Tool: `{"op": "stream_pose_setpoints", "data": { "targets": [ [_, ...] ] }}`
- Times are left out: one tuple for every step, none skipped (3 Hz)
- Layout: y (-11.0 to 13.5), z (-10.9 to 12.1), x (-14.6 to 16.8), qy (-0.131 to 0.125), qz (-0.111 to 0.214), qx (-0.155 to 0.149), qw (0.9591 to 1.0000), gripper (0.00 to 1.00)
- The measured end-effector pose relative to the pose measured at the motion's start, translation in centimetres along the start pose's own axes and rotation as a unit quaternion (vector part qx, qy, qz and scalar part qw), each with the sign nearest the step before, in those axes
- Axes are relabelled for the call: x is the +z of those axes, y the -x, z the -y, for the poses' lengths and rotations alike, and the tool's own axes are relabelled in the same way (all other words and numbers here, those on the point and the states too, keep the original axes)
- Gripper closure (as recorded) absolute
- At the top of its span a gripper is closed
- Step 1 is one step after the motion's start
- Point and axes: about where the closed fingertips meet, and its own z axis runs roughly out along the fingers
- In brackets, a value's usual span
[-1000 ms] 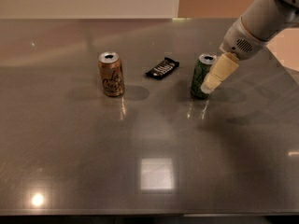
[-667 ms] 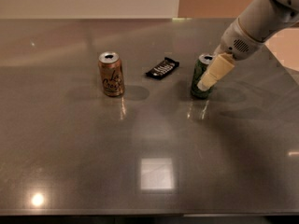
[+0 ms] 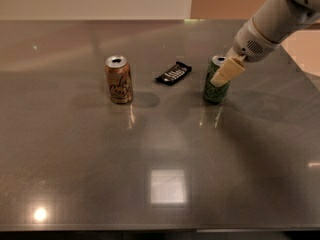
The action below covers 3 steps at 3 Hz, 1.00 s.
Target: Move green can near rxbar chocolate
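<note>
The green can (image 3: 215,88) stands upright on the grey table (image 3: 160,149), right of centre. The rxbar chocolate (image 3: 173,73), a flat black-wrapped bar, lies a short way to the can's left, a small gap between them. My gripper (image 3: 227,72) comes down from the upper right on a white arm (image 3: 272,26). Its cream tip overlaps the can's upper right side and hides part of the can's top. I cannot tell whether it touches the can.
An orange-gold can (image 3: 119,79) stands upright left of the bar. The table's right edge (image 3: 300,69) runs diagonally behind the arm. A bright light reflection (image 3: 168,186) shows on the near tabletop.
The gripper has moved down slightly and shifted a little left along the green can. The can, the bar and the orange-gold can have not moved.
</note>
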Motion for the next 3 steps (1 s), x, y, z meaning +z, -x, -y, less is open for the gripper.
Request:
{"op": "stream_pose_setpoints", "data": {
  "targets": [
    [2.2,0.7,-0.4,-0.004,0.012,-0.014,0.9998,0.87],
    [4.3,1.6,-0.2,-0.005,0.019,-0.029,0.9994,1.00],
    [5.4,2.2,0.8,0.003,0.019,-0.036,0.9992,1.00]
  ]
}}
